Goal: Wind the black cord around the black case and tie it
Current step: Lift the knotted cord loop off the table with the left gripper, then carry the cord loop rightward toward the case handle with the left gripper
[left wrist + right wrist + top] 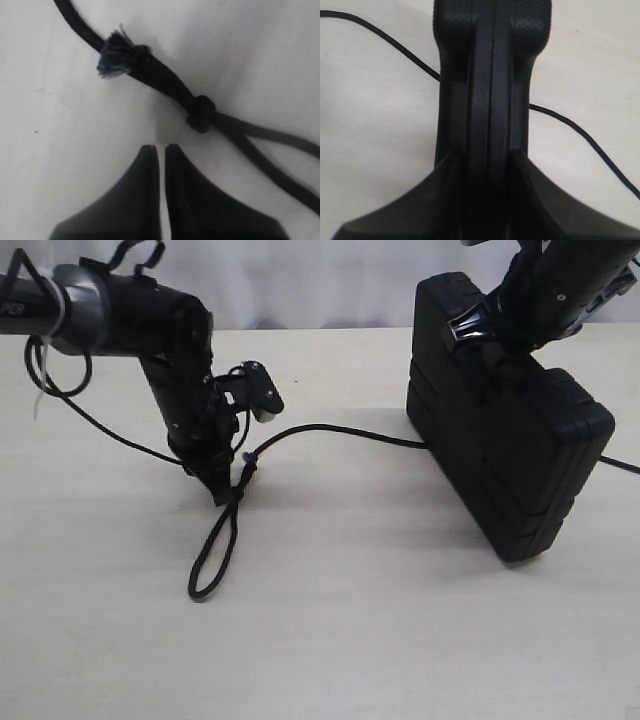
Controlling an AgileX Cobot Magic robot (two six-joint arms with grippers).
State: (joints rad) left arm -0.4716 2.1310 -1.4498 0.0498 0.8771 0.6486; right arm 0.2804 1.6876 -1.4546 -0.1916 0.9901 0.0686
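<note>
The black case stands on its edge on the table, tilted, at the right. My right gripper comes from above and is shut on its top edge. In the right wrist view the case fills the space between the fingers of the right gripper. The black cord runs from under the case leftward to a knot and ends in a loop. My left gripper points down beside the knot, shut on nothing. The left gripper's tips sit just short of the knot and the frayed end.
The cord comes out again on the case's right side and leaves the view. The same cord lies on the table under the case on both sides. The pale tabletop stretches forward; a white wall stands behind.
</note>
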